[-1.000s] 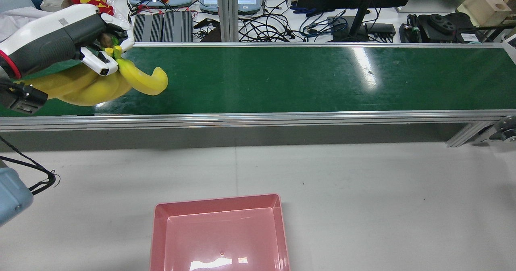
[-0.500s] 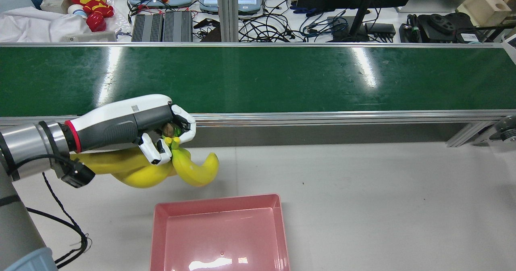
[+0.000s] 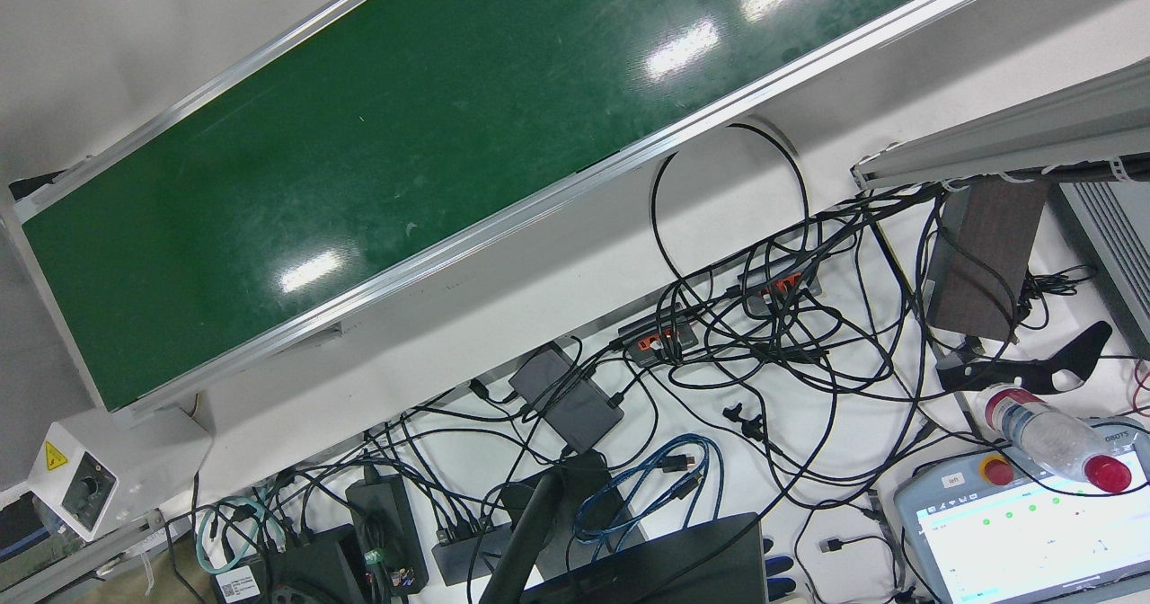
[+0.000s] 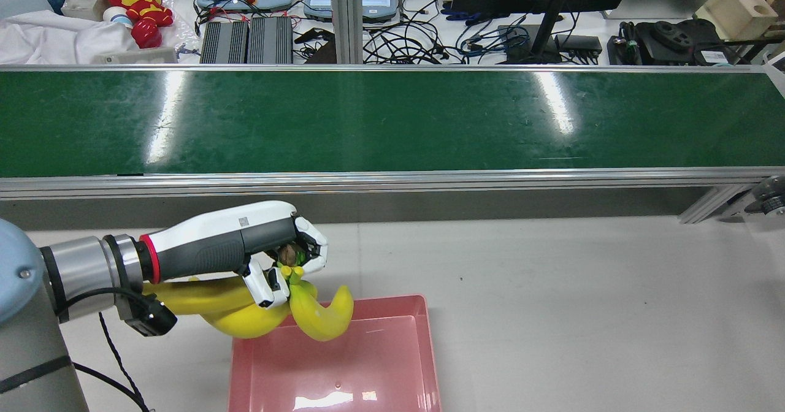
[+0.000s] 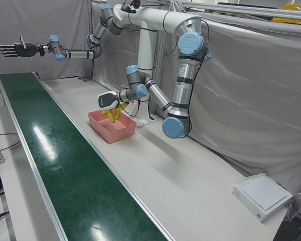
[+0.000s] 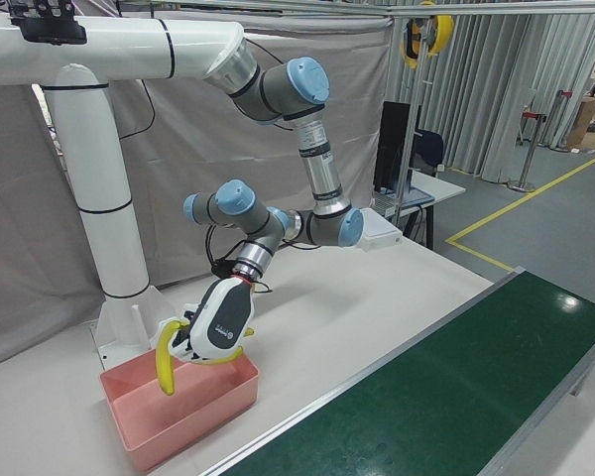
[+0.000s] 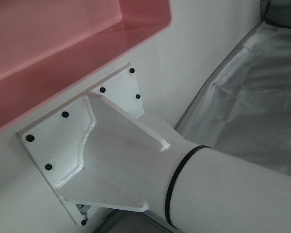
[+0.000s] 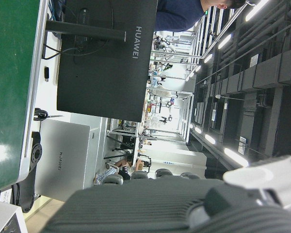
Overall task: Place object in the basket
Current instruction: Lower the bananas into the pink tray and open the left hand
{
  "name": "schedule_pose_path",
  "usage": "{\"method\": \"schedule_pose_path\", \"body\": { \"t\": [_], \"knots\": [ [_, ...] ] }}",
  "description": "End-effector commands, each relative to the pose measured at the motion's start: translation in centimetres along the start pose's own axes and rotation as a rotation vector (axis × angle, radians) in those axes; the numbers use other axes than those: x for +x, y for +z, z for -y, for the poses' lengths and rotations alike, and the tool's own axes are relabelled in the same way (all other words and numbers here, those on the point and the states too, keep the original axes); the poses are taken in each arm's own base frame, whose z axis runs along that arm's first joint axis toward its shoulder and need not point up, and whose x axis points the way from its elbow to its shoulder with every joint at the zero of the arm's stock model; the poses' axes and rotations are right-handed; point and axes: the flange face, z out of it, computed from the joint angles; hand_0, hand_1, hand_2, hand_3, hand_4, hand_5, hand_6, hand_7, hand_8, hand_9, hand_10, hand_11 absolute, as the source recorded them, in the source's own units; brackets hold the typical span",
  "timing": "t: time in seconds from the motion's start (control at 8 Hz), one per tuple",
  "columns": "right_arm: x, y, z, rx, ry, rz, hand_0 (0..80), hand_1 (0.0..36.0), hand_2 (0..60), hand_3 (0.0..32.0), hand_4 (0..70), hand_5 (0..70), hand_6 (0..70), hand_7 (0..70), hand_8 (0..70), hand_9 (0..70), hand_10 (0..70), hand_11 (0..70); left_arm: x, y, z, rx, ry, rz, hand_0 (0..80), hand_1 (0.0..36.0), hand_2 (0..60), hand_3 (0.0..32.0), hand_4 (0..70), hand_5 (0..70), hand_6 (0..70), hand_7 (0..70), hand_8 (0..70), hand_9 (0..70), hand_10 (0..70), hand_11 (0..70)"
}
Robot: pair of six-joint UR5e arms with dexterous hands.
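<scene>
The left hand (image 4: 288, 265) is clenched on the stem of the bananas (image 4: 276, 314), holding the bunch in the air above the far-left corner of the pink basket (image 4: 423, 338) on the white counter (image 4: 582, 308). The right hand (image 5: 12, 49) is raised well apart at the far end of the green conveyor belt (image 4: 392, 121), empty with fingers spread

1. The left robot hand (image 4: 270, 259) has a white and dark grey shell, white fingers (image 4: 260, 286) and a red ring at the wrist.
2. Its arm (image 6: 312, 164) is silver tube with light blue joint caps.
3. A black cable (image 4: 113, 350) hangs at the lower left of the rear view.
4. The white pedestal (image 7: 102, 160) has a base plate with black screws.
5. The right robot hand (image 5: 12, 49), upper left of the left-front view, is black.
</scene>
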Motion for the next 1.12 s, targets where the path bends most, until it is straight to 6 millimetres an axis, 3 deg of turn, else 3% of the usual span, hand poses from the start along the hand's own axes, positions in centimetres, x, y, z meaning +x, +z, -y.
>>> {"method": "schedule_pose_path", "body": {
  "t": [0.0,0.12,0.25,0.38,0.5,0.62,0.75,0.88,1.0],
  "knots": [
    [0.00,0.00,0.00,0.000,0.000,0.000,0.0,0.0,0.0,0.0,0.0,0.0,0.0,0.0,0.0,0.0,0.0,0.0,-3.39,1.54,-3.54,-0.006,-0.024,0.008,55.3,24.5,60.0,0.0,66.7,70.0,70.0,70.0,70.0,70.0,59.4,70.0],
    [0.00,0.00,0.00,0.000,0.000,0.000,0.0,0.0,0.0,0.0,0.0,0.0,0.0,0.0,0.0,0.0,0.0,0.0,-3.40,1.54,-3.45,0.000,-0.025,0.004,51.1,14.9,53.9,0.0,53.9,70.0,70.0,70.0,69.6,70.0,47.7,67.1],
    [0.00,0.00,0.00,0.000,0.000,0.000,0.0,0.0,0.0,0.0,0.0,0.0,0.0,0.0,0.0,0.0,0.0,0.0,-3.43,1.47,-3.34,0.003,-0.025,0.007,46.9,8.6,34.1,0.0,40.7,70.0,51.3,68.5,54.4,63.2,34.8,49.0],
    [0.00,0.00,0.00,0.000,0.000,0.000,0.0,0.0,0.0,0.0,0.0,0.0,0.0,0.0,0.0,0.0,0.0,0.0,-3.29,1.35,-3.28,0.002,-0.024,0.006,42.8,6.7,28.0,0.0,28.3,61.4,31.1,52.3,42.8,50.2,24.9,35.9],
    [0.00,0.00,0.00,0.000,0.000,0.000,0.0,0.0,0.0,0.0,0.0,0.0,0.0,0.0,0.0,0.0,0.0,0.0,-3.23,1.22,-3.31,0.000,-0.023,0.004,37.0,5.6,23.9,0.0,8.2,45.6,16.2,37.5,32.4,37.9,16.5,24.1],
    [0.00,0.00,0.00,0.000,0.000,0.000,0.0,0.0,0.0,0.0,0.0,0.0,0.0,0.0,0.0,0.0,0.0,0.0,-3.15,1.10,-3.41,-0.006,-0.023,0.004,32.0,4.7,17.5,3.8,0.0,37.5,8.7,25.0,23.4,26.0,10.0,14.9],
    [0.00,0.00,0.00,0.000,0.000,0.000,0.0,0.0,0.0,0.0,0.0,0.0,0.0,0.0,0.0,0.0,0.0,0.0,-3.12,0.99,-3.35,-0.003,-0.023,0.008,29.0,3.6,12.0,16.8,0.0,30.9,4.2,17.3,18.2,18.6,6.5,9.9],
    [0.00,0.00,0.00,0.000,0.000,0.000,0.0,0.0,0.0,0.0,0.0,0.0,0.0,0.0,0.0,0.0,0.0,0.0,-3.02,0.88,-3.15,0.003,-0.021,0.010,24.3,1.0,3.0,24.0,0.0,27.0,1.4,11.7,16.2,15.2,4.9,7.3],
    [0.00,0.00,0.00,0.000,0.000,0.000,0.0,0.0,0.0,0.0,0.0,0.0,0.0,0.0,0.0,0.0,0.0,0.0,-3.06,0.82,-3.11,0.007,-0.020,0.015,19.4,0.0,0.0,27.0,0.0,22.0,0.0,8.7,15.0,12.9,3.2,4.7]
  ]
}}
